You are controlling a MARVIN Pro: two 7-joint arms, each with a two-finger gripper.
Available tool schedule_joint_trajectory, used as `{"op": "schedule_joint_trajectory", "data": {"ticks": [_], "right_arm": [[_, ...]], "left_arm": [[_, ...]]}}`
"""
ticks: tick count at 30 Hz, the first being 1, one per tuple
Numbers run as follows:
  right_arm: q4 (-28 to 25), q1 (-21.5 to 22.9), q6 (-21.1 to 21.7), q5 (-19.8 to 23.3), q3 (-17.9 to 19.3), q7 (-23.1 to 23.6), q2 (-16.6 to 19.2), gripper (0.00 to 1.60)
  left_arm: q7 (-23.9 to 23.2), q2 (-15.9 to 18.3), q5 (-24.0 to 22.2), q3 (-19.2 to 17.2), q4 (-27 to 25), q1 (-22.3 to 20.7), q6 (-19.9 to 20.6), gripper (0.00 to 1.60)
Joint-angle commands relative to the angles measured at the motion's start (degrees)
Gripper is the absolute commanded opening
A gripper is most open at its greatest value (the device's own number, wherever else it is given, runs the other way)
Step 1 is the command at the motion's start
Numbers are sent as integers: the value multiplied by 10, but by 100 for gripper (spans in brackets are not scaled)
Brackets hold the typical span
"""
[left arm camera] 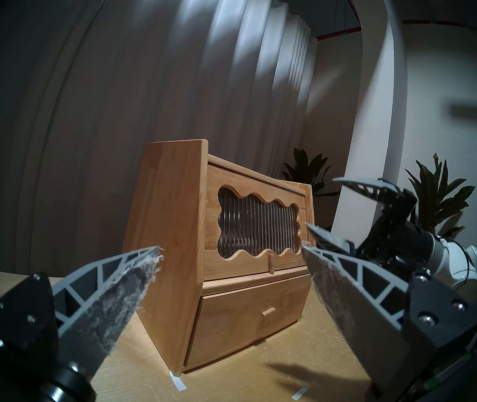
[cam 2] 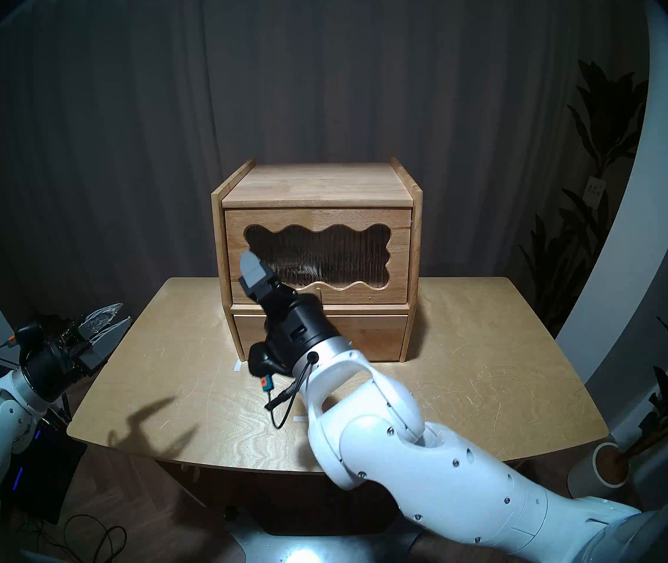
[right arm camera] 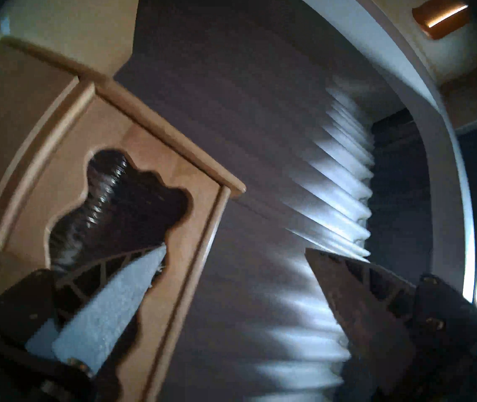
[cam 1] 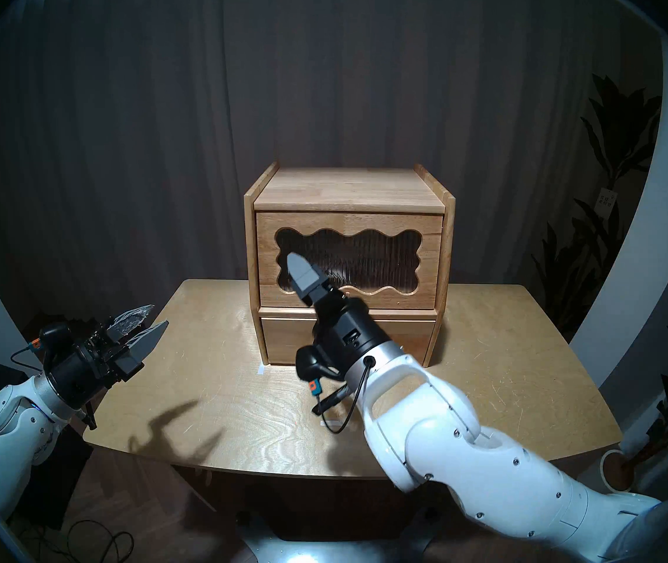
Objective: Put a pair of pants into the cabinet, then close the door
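**Door shut, contents veiled behind ribbed glass**

The boxy light-wood cabinet (cam 1: 349, 261) stands toward the far edge of the pale plywood table (cam 1: 243, 408). Its door (cam 1: 413, 290), a light-wood panel with a wavy-edged window of ribbed dark glass, sits flush in the upper opening. Behind the glass only a blurred pale patch low in the compartment shows in the head views; it may be the pair of pants, but the ribbing hides any shape or texture. The door's small wooden peg handle (left arm camera: 271, 263) shows in the left wrist view, just under the window; in the head views the right arm covers most of it. Below, the plain solid drawer front with its little knob (left arm camera: 268, 311) is pushed in.

The right end effector (left arm camera: 344, 215) hangs in front of the window's lower left part, its grey fingers spread wide and holding nothing; its wrist view is smeared by motion blur. The left end effector (cam 1: 143, 328) hovers off the table's left edge, likewise spread and empty, with frayed whitish padding on its fingers (left arm camera: 127, 294).

A dark pleated curtain (cam 1: 324, 83) fills the background.
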Motion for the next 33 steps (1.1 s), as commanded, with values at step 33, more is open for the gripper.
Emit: {"op": "schedule_joint_trajectory", "data": {"ticks": [33], "right_arm": [[65,-67,231,52,282,24,98,160]], "left_arm": [[-1,2,-1,-4,-2,-6,-2,160]]}}
